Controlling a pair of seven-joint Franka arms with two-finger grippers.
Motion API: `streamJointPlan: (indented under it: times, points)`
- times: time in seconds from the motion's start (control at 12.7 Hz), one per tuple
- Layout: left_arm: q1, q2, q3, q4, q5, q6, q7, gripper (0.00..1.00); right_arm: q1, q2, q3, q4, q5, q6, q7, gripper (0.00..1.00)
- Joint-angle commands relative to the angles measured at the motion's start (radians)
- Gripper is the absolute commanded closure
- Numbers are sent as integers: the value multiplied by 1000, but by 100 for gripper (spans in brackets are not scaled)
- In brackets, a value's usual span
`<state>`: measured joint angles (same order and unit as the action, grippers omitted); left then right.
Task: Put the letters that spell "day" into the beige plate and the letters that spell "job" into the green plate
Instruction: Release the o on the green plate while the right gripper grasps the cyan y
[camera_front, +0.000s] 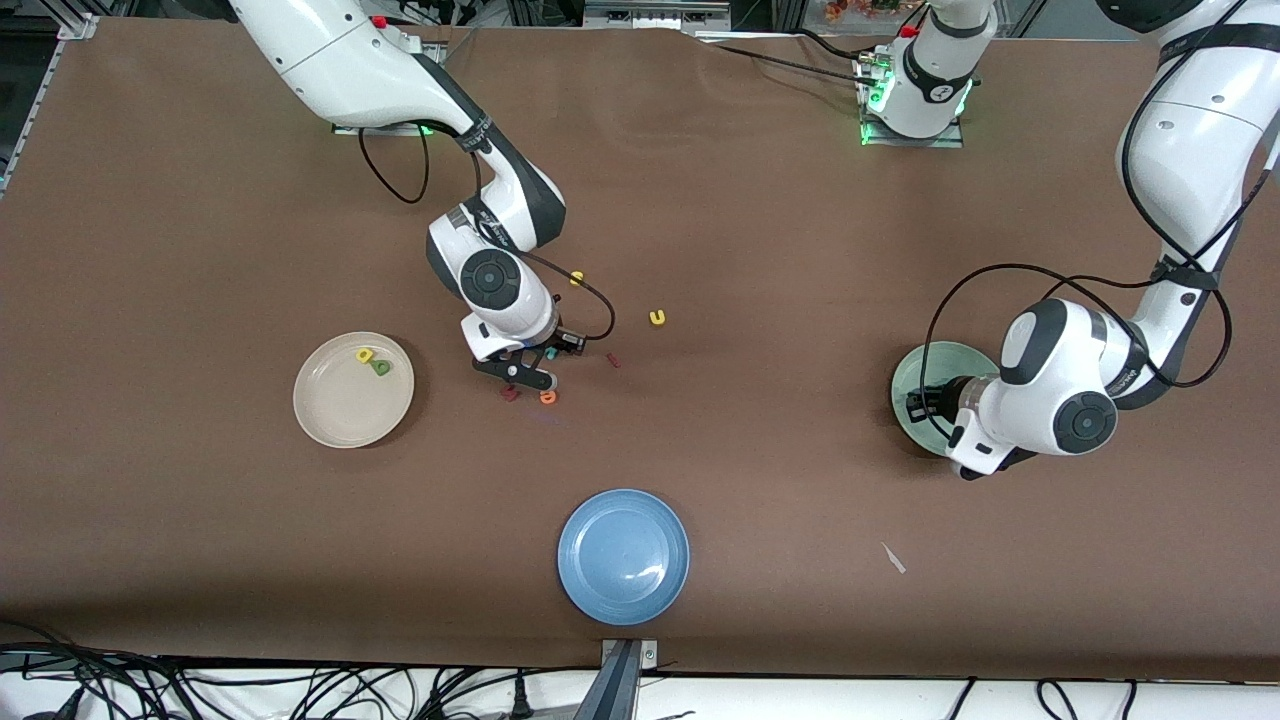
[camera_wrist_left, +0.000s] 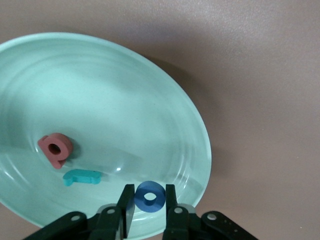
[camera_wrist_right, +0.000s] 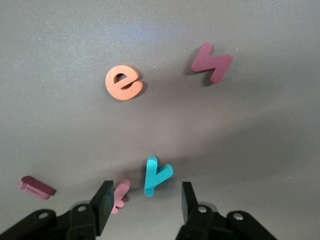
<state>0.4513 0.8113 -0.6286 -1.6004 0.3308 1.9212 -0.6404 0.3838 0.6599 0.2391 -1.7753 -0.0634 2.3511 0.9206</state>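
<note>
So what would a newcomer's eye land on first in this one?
Probably the left gripper over the green plate, its jaws around the blue "o", with the salmon-pink letter and teal "j" already inside. Then the right gripper, open over the teal "y" near the orange "e".

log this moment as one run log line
left gripper: over green plate, around blue "o" | right gripper: open over teal "y" | beige plate: two letters
</note>
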Motion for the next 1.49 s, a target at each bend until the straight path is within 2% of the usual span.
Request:
streamJointPlan:
  times: [0.0, 0.16, 0.71, 0.87, 0.94, 1.1, 1.26, 1.42]
  points:
    - [23, -14, -11, -6, 17, 2, 24, 0, 3, -8, -3, -3, -30, -19, -11, 37]
    - [30, -27, -16, 14, 11, -4, 24, 0, 3, -6, -7, -16, -55, -15, -9, 38]
    - [40, -276, -37, 42, 8, -44, 64, 0, 4, 0, -9, -38, -58, 28, -11, 45]
    - [43, -288, -80, 108, 8, -76, 96, 0, 4, 1, -9, -49, -59, 48, -11, 46]
    - [37, -288, -85, 150, 10, -140, 123, 0, 4, 1, -9, -50, -59, 50, -11, 47]
    - [27, -287, -101, 242, 11, -253, 220, 0, 4, 1, -9, -50, -70, 51, -11, 54]
    - [27, -288, -120, 307, 8, -304, 266, 0, 4, 1, -9, -50, -72, 51, -12, 69]
    - [26, -287, -135, 332, 10, -340, 289, 0, 3, -2, -9, -50, -72, 47, -23, 84]
